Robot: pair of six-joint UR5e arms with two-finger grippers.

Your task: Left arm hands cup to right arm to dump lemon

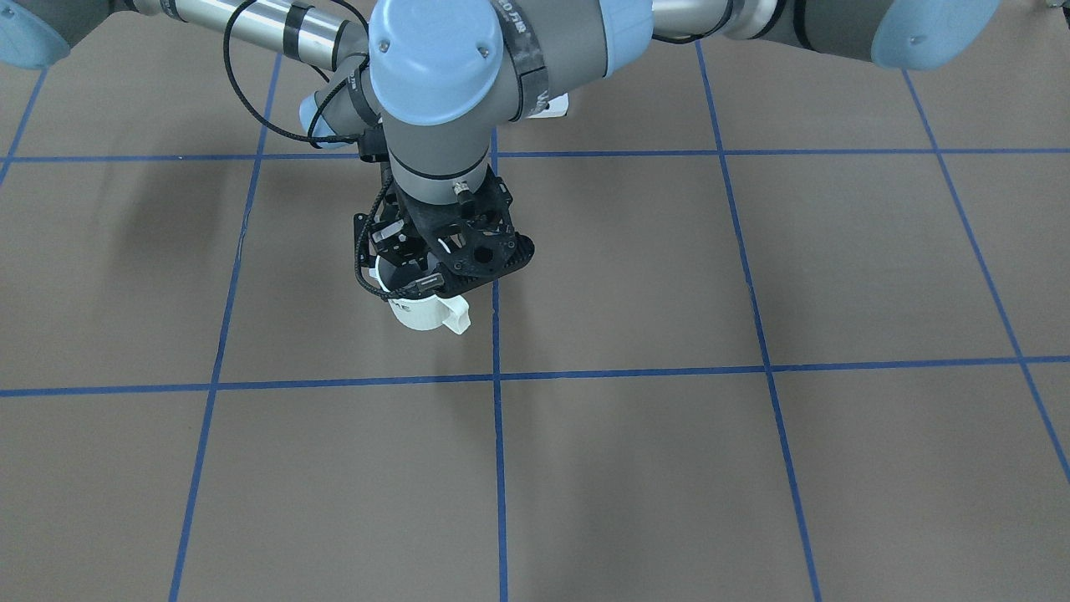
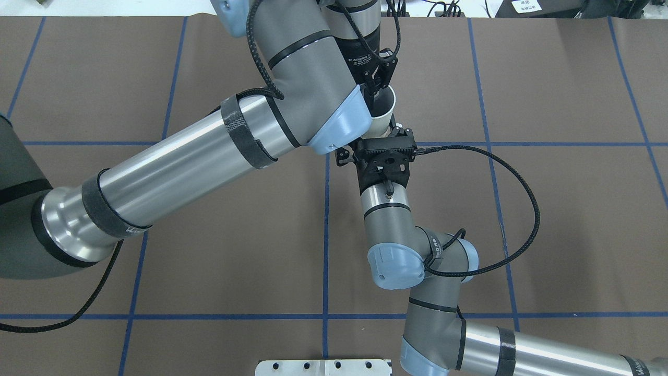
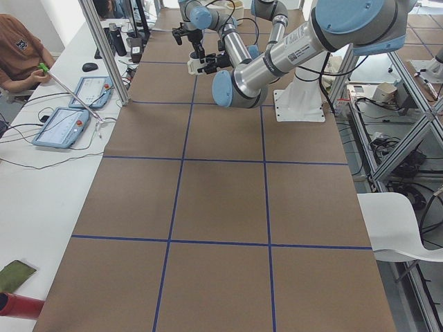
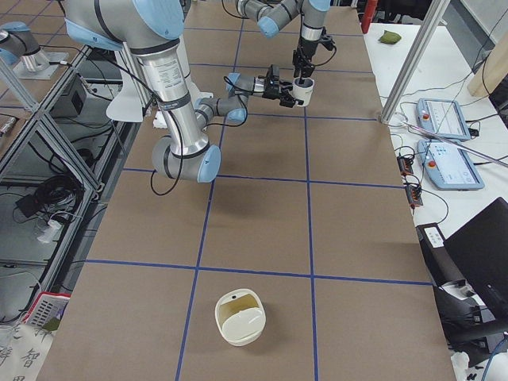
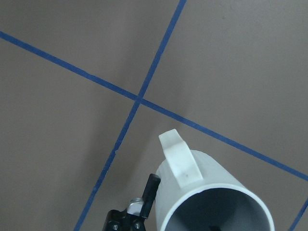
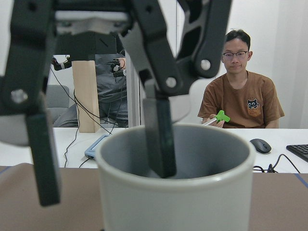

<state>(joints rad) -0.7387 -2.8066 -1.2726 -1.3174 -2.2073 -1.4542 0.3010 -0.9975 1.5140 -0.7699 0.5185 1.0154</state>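
The cream-white cup (image 1: 422,313) hangs upright above the table (image 1: 752,468), its handle (image 5: 178,159) toward the operators' side. My left gripper (image 6: 102,188) comes down from above and is open. One of its fingers (image 6: 159,139) is inside the cup (image 6: 178,192) and the other (image 6: 43,159) stands clear outside the wall. My right gripper (image 4: 290,87) reaches in level from the robot's side and holds the cup (image 4: 305,92). One of its fingertips shows against the outside of the cup's wall. No lemon shows; the cup's floor is hidden.
A cream bowl (image 4: 240,319) stands on the brown mat far down the table on my right. A person in a brown shirt (image 6: 240,101) sits at the white desk beyond the table's far edge, with tablets (image 3: 62,128) and a metal post (image 3: 104,52).
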